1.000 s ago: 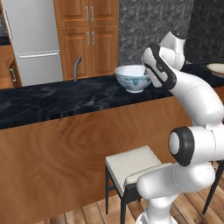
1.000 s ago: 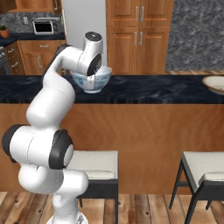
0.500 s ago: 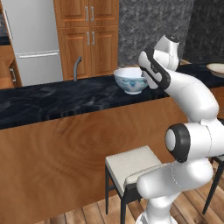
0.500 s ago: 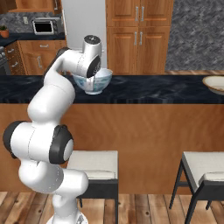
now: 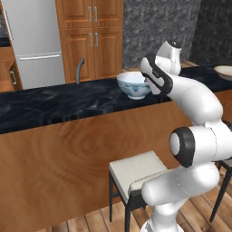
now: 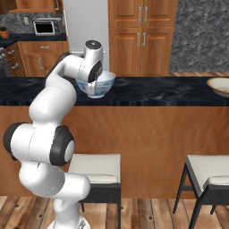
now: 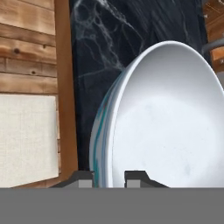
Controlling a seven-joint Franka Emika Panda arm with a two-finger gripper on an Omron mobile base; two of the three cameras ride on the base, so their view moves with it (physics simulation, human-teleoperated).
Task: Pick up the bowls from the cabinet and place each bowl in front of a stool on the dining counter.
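Note:
The white bowl with blue patterning (image 5: pixel 132 85) (image 6: pixel 99 85) (image 7: pixel 166 118) hangs upright right at the black marble top of the dining counter (image 5: pixel 54 102) (image 6: pixel 156 91); I cannot tell whether its base touches. My gripper (image 7: pixel 109 178) (image 5: pixel 153 85) is shut on the bowl's near rim, one finger inside and one outside. A cream stool (image 5: pixel 136 170) (image 6: pixel 96 165) (image 7: pixel 26 140) stands below, in front of the counter's wood side. The shallow cream-beige bowl (image 5: pixel 224 70) (image 6: pixel 219 85) rests on the counter far to the right.
A second stool (image 6: pixel 208 172) stands to the right, under the cream bowl. Behind the counter are a curved faucet (image 5: pixel 79 68), a grey fridge (image 5: pixel 31 45), tall wood cupboards (image 5: pixel 93 41) and a microwave (image 6: pixel 44 27).
The gripper has lowered the blue-patterned bowl slightly toward the counter top. The base and the other things have not moved.

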